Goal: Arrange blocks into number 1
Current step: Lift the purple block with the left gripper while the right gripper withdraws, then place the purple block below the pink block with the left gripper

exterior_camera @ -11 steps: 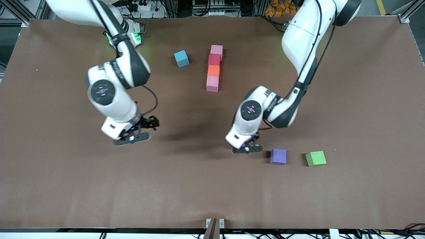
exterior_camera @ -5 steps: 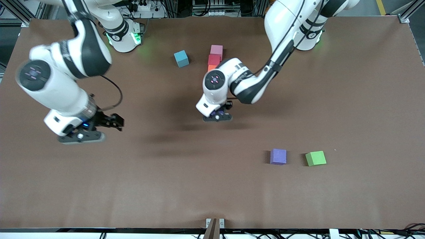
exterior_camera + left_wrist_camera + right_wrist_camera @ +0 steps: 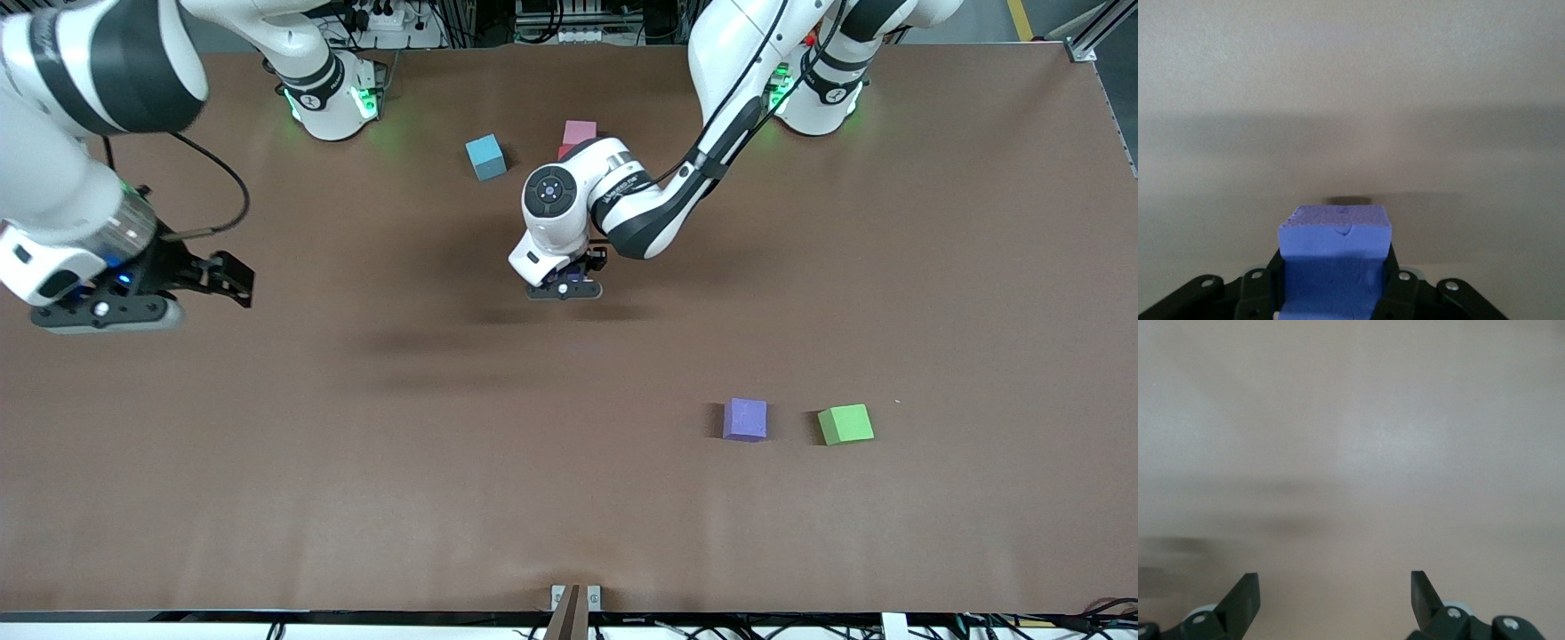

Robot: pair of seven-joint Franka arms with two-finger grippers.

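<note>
My left gripper (image 3: pixel 564 287) is shut on a purple block (image 3: pixel 1335 240) and hangs low over the table at the camera-side end of a column of blocks. Of that column I see a pink block (image 3: pixel 580 132) at the end nearest the bases and a sliver of a red block (image 3: pixel 563 150). The left arm covers the remainder of the column. In the left wrist view the gripper (image 3: pixel 1335 270) clamps the block from both sides. My right gripper (image 3: pixel 105 311) stands open and empty over bare table at the right arm's end, as the right wrist view (image 3: pixel 1335 587) confirms.
A second purple block (image 3: pixel 745 419) and a green block (image 3: pixel 845 424) lie side by side nearer the camera, toward the left arm's end. A teal block (image 3: pixel 485 156) sits beside the column, toward the right arm's end. The brown table (image 3: pixel 356 498) stretches wide.
The left arm carried its purple block from beside the lying purple block up to the column's camera-side end. The right arm pulled away toward its own end of the table.
</note>
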